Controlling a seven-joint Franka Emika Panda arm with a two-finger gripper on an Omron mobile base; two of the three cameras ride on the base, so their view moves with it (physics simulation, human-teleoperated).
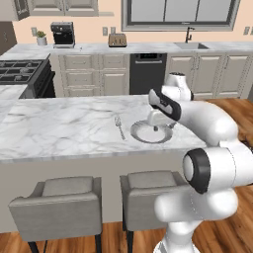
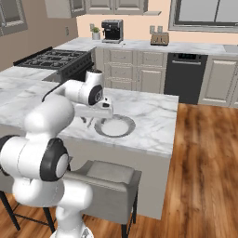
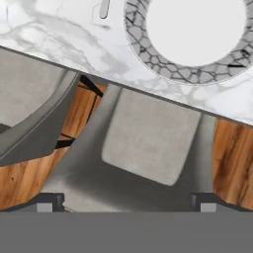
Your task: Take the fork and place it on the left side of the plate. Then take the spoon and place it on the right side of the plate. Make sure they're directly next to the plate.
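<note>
The plate (image 1: 143,134) lies near the front edge of the marble island, round with a dark mottled rim and a pale centre (image 3: 195,29). A slim silver fork (image 1: 118,127) rests on the counter a short way left of the plate; its end (image 3: 104,7) shows at the top of the hand view. My gripper (image 1: 157,127) hovers over a stool in front of the island, short of the plate, open, with its tips wide apart and nothing between them (image 3: 127,201). The spoon is hidden.
Two grey upholstered stools (image 1: 59,202) (image 1: 148,185) stand below the island's front edge (image 3: 148,94). Beyond the island are a stove (image 1: 20,71), a dishwasher (image 1: 147,71), a coffee machine (image 1: 63,34) and a toaster (image 1: 117,40). Wooden floor lies to the right (image 2: 204,162).
</note>
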